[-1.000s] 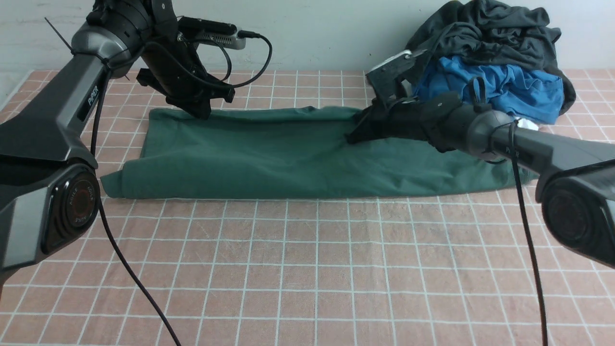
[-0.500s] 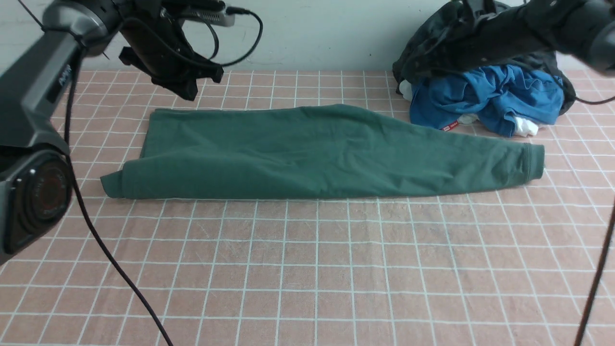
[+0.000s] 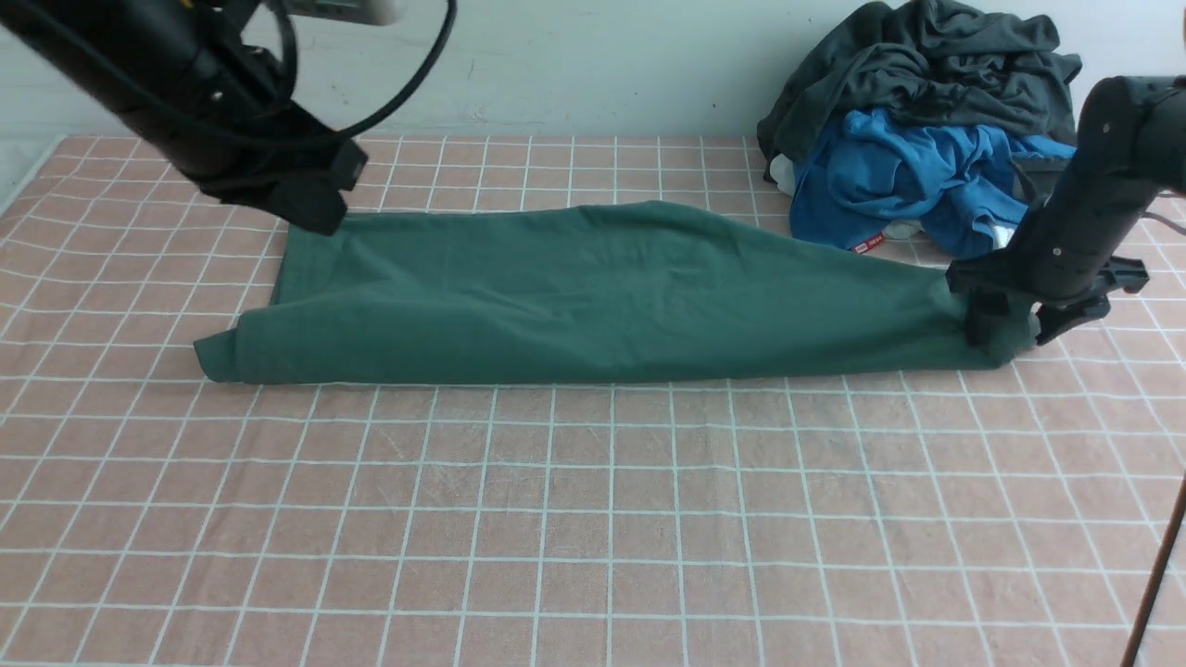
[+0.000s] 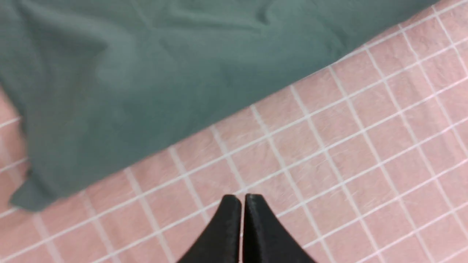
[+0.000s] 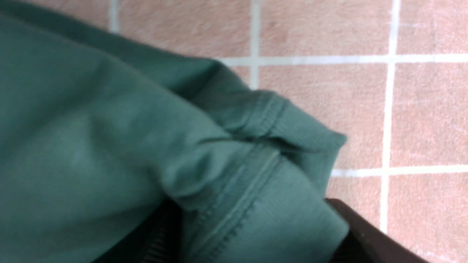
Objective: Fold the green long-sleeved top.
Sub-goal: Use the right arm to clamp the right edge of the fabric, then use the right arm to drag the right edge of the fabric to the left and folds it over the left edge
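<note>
Front view, right claw [image 3: 1005, 324] wide open, touching green sleeve cuffs [image 5: 256, 182]

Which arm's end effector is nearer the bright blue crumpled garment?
Right. The right end effector is at the green top's sleeve end, beside the garment; the left hovers far left.

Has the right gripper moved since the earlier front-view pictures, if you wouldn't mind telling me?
Yes: the right gripper moved rightward and nearer, from beside the blue garment's left side down to the right end of the green top.
</note>
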### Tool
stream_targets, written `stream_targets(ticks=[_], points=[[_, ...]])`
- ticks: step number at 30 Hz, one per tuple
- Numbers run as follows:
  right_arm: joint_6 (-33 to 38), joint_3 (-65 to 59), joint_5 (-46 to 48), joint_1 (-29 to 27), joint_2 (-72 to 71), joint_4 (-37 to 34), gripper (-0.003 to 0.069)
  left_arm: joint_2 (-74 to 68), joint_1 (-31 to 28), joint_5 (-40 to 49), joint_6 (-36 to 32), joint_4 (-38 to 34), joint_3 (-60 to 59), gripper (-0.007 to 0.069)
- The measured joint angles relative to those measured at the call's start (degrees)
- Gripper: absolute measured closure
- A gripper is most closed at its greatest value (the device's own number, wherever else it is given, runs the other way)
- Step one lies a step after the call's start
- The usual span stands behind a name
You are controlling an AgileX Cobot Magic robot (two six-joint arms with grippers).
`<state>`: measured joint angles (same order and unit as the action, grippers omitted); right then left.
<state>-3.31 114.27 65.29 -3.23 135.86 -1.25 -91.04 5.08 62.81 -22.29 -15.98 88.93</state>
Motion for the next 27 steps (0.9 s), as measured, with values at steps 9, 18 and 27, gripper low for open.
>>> stream_targets(ticks=[9, 18, 27], points=[[9.45, 0.62, 0.67, -0.37, 0.12, -6.83, 0.0519, 17.71, -6.57, -3.05, 2.34, 3.26, -15.94, 0.0627], [11.67, 5.57, 5.64, -1.57, -10.42, 5.03, 0.0652, 29.41, -9.18, -4.27, 5.32, 4.72, -32.84, 0.0627], [6.08, 14.45, 7.07, 5.93, -20.58, 0.38, 0.0652, 27.91, -5.33, -16.27, 5.34, 0.52, -37.81, 0.0627]])
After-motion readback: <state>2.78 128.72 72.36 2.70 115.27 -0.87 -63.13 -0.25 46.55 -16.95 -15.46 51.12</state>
